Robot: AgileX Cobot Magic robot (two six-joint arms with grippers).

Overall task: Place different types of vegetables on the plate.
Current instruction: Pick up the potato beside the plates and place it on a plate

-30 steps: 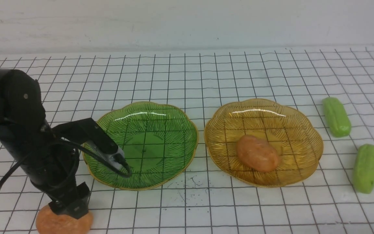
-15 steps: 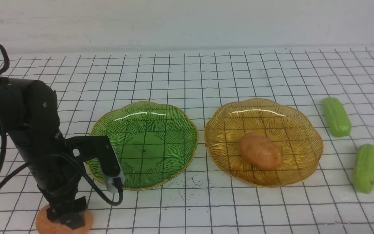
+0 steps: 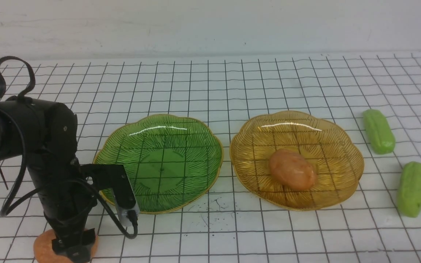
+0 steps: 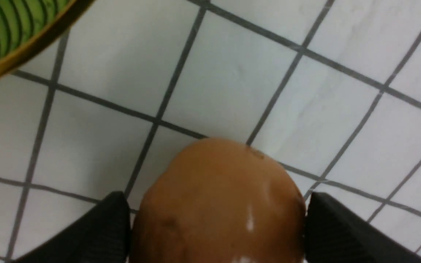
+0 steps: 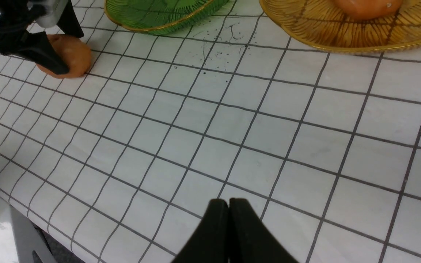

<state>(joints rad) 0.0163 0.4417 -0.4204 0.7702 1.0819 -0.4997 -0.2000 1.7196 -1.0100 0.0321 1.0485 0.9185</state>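
Note:
My left gripper (image 3: 73, 249) stands over an orange-brown potato (image 3: 41, 249) on the table at the near left. In the left wrist view both black fingers (image 4: 101, 226) stand at the sides of that potato (image 4: 217, 204), but the gripper (image 4: 216, 195) is not yet shut on it. A second potato (image 3: 291, 169) lies in the amber plate (image 3: 327, 138). The green plate (image 3: 159, 160) holds nothing. Two light green cucumbers (image 3: 378, 131) (image 3: 412, 189) lie on the table at the far right. My right gripper (image 5: 228, 204) is shut and empty, high over bare table; it is out of the front view.
The table is a white cloth with a black grid. Its near left edge shows in the right wrist view (image 5: 16, 215). The left arm's cable (image 3: 122, 226) loops beside the green plate's near rim.
My left arm has swung its wrist down and slightly left, and the gripper has sunk lower over the near-left potato. The potato in the amber plate shifted slightly. The cucumbers have not moved.

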